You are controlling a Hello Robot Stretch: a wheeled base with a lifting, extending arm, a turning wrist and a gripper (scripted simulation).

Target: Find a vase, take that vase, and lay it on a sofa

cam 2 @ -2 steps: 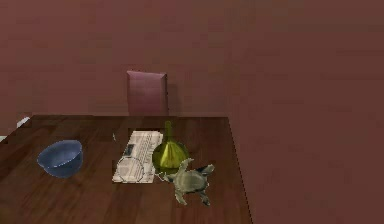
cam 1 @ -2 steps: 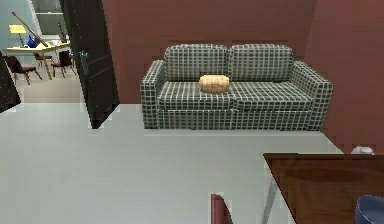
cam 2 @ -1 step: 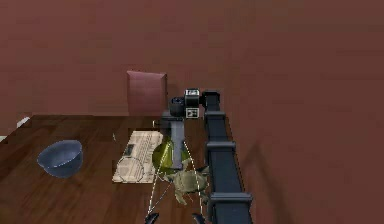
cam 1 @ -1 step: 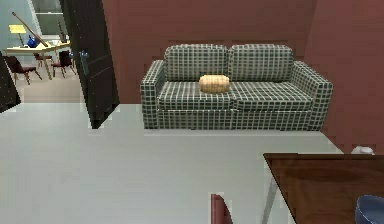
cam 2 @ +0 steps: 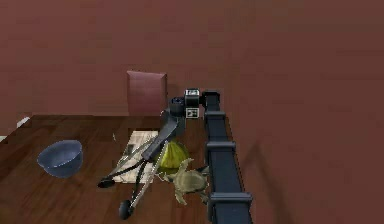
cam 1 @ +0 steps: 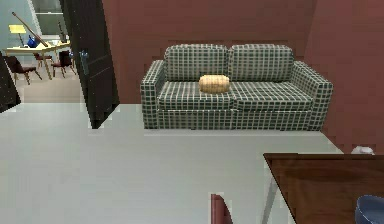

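though the dark two-finger gripper [cam 2: 114, 198] hangs by a yellow-green tabletop lump [cam 2: 173, 156], likely for pickup, i cannot tell whether it holds anything.

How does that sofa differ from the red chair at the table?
The sofa is checked green and white; the chair is plain dusty red. The sofa is wide, with two back cushions; the chair is narrow, with one flat back. Both stand before a maroon wall.

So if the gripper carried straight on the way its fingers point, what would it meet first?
Probably the bare wooden tabletop just beyond the gripper; the blue bowl sits off that line, though depth is unclear.
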